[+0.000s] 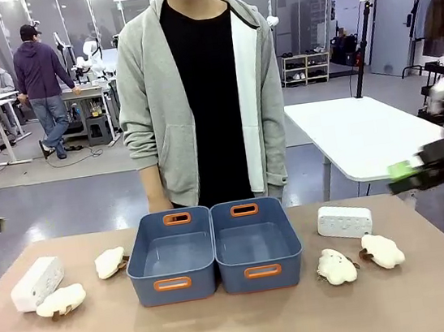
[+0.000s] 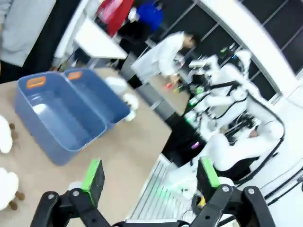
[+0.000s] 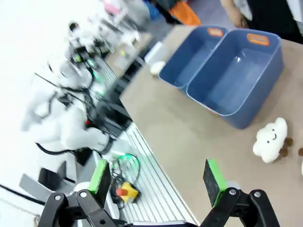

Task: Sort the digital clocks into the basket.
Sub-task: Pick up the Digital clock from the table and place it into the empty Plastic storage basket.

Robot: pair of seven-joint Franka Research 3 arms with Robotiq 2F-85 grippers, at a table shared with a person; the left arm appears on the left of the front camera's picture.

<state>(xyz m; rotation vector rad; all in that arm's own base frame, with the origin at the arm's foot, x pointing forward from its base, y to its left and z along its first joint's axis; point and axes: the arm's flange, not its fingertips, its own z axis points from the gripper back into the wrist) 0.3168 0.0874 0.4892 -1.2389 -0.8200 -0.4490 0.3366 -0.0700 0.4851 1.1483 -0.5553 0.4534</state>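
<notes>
Table: a light-brown flat tabletop [image 1: 243, 327]; all the small things lie on it.
Person: stands at the far edge in a grey zip hoodie [image 1: 152, 101], directly behind the tubs.
Tubs: two joined slate-blue rectangular plastic tubs [image 1: 219, 285] with orange handle slots, in the middle of the table; I see both floors bare.
Left pincer: the left pincer [image 2: 150, 174] hangs above the table's left side, jaws spread wide, released, touching nothing.
Right pincer: the right pincer [image 3: 157, 176] hangs high at the table's right side, also spread wide, with nothing between its green pads.
Left clock: a white rounded plastic block [image 1: 37, 282] near the table's left end, well apart from the tubs.
Right clock: a similar white block [image 1: 344, 221] near the tubs' right side, outside them.
Plush toys: cream-white lumpy plush toys; one [image 1: 60, 299] just beside the left clock, one [image 1: 110, 262] between that clock and the tubs, two [image 1: 336, 266] in front of the right clock.
</notes>
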